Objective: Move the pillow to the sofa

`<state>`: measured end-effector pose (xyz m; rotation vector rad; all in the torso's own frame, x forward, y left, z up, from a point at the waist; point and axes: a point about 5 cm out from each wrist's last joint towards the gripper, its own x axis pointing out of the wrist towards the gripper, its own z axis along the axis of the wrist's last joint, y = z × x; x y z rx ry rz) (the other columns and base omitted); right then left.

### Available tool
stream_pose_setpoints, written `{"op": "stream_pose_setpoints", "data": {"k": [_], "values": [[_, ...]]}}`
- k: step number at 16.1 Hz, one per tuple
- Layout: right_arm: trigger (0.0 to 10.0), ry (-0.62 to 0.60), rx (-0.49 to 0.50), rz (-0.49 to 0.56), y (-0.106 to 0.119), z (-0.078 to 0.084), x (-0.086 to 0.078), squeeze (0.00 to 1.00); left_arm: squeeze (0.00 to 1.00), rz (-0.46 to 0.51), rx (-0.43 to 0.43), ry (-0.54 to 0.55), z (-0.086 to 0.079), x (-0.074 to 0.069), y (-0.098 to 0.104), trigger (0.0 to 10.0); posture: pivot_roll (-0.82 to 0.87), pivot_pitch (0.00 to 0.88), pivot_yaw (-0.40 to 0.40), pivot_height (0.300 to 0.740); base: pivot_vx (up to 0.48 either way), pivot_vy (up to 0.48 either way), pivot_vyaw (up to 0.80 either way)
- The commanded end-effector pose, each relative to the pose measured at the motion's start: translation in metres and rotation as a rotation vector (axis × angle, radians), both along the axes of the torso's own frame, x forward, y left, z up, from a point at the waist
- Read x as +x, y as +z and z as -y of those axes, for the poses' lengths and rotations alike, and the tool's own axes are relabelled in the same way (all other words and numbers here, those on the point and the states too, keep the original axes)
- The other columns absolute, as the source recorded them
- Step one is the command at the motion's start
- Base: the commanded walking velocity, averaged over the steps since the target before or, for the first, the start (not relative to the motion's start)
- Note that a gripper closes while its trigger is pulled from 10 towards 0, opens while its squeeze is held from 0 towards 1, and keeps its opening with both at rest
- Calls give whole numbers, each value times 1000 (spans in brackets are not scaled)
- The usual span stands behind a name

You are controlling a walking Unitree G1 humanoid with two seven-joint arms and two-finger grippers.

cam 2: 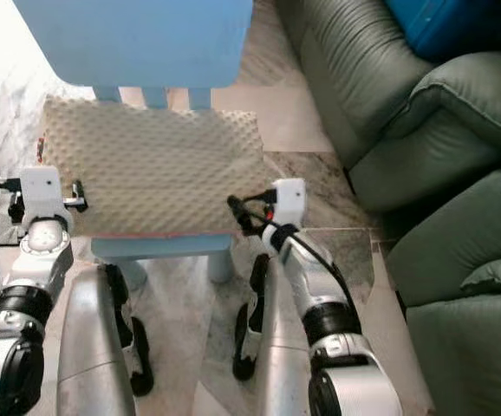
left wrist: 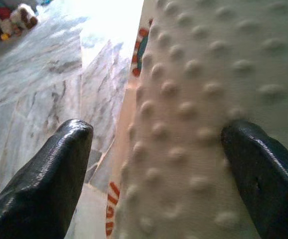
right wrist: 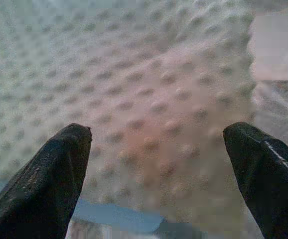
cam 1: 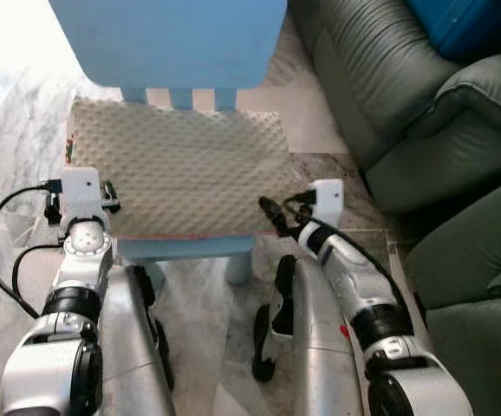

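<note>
A cream pillow (cam 1: 181, 169) with a bumpy surface lies flat on the seat of a light blue chair (cam 1: 181, 247). My left gripper (left wrist: 156, 129) is open at the pillow's left edge; one finger (left wrist: 59, 169) hangs beside the edge and the other (left wrist: 268, 169) is over the pillow (left wrist: 209, 99) top. My right gripper (cam 1: 272, 212) is open at the pillow's front right corner, its fingers spread just above the bumpy surface (right wrist: 149, 99). The grey-green sofa (cam 1: 406, 113) stands to the right of the chair.
The chair's blue backrest (cam 1: 172, 35) rises behind the pillow. A blue object (cam 1: 467, 26) lies on the sofa at the top right. Marble floor (cam 1: 8, 113) surrounds the chair. A small soft toy (left wrist: 14, 20) lies on the floor far off.
</note>
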<state>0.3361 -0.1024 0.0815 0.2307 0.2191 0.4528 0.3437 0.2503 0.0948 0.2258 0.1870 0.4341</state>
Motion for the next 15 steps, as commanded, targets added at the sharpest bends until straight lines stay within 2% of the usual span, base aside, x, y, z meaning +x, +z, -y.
{"op": "stream_pose_setpoints", "data": {"k": [1, 3, 4, 5, 7, 8, 11, 12, 14, 15], "values": [[10000, 17, -11, -40, -12, 1, -5, 0, 0, -43, -21, 42, -5, -6, -11, 10000, -39, 329, -127, 507, 0, 0, 0], [10000, 53, -114, -45, -19, -6, -4, 0, 0, -82, -83, 49, -6, -10, -21, 10000, -31, 345, -129, 507, 0, 0, 0], [10000, 67, -205, -11, -16, -10, 2, 0, 0, -104, -159, 39, -2, -11, -30, 10000, -29, 349, -129, 507, 0, 0, 0], [10000, 66, -236, 23, -12, -12, 5, 0, 0, -92, -182, 29, 1, -11, -30, 10000, -27, 352, -129, 507, 0, 0, 0], [10000, 46, -257, 40, -6, -14, 11, 0, 0, -100, -175, 3, 8, -8, -31, 10000, -30, 358, -132, 507, 0, 0, 0], [10000, 29, -311, 54, -4, -13, 15, 0, 0, -118, -185, 12, 13, -6, -33, 10000, -32, 363, -136, 507, 0, 0, 0], [10000, -3, -311, 125, 8, -14, 22, 0, 0, -107, -178, 7, 19, -2, -29, 10000, -32, 365, -135, 507, 0, 0, 0], [10000, -14, -334, 97, 4, -12, 22, 0, 0, -112, -196, -21, 24, 0, -30, 10000, -31, 366, -136, 507, 0, 0, 0], [10000, -76, -403, 111, 2, -4, 22, 0, 0, -126, -234, -18, 26, -3, -35, 10000, -26, 368, -137, 507, 0, 0, 0], [10000, -97, -389, 121, 3, -3, 23, 0, 0, -126, -238, -27, 27, -4, -36, 10000, -20, 368, -139, 507, 0, 0, 0]]}}
